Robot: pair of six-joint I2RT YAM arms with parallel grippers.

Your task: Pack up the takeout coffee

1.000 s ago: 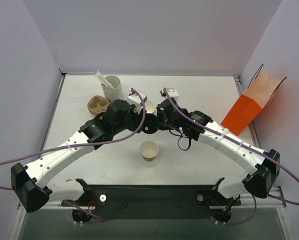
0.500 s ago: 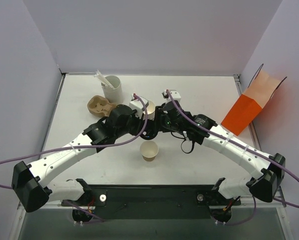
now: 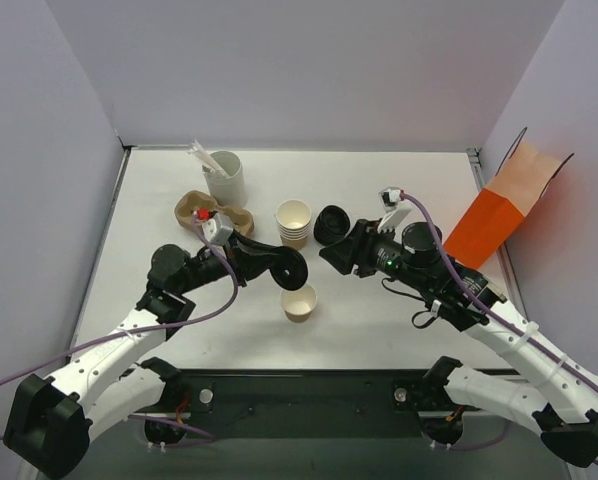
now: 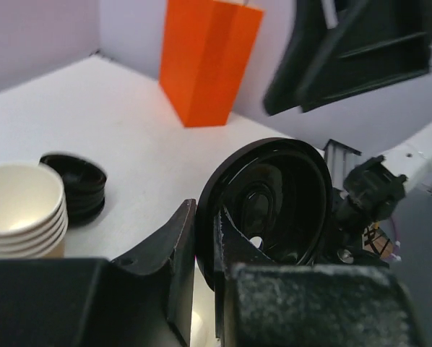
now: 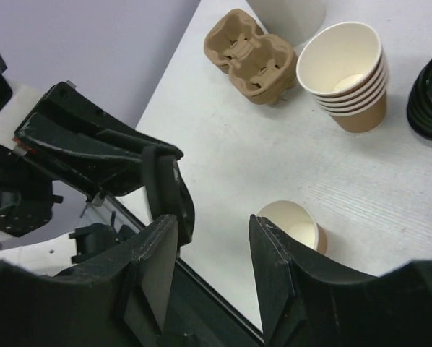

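From above, my left hand (image 3: 269, 258) pinched the black lid (image 3: 289, 268) near the lidless cup (image 3: 299, 302) on the bench (image 3: 409, 180). Its wrist view showed the lid on edge; I judged it needed levelling. The right wrist showed my right hand (image 5: 214, 225) open, empty, near the cup.

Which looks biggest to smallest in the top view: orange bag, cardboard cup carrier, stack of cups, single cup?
1. Orange bag.
2. Cardboard cup carrier, though partly hidden.
3. Stack of cups.
4. Single cup.
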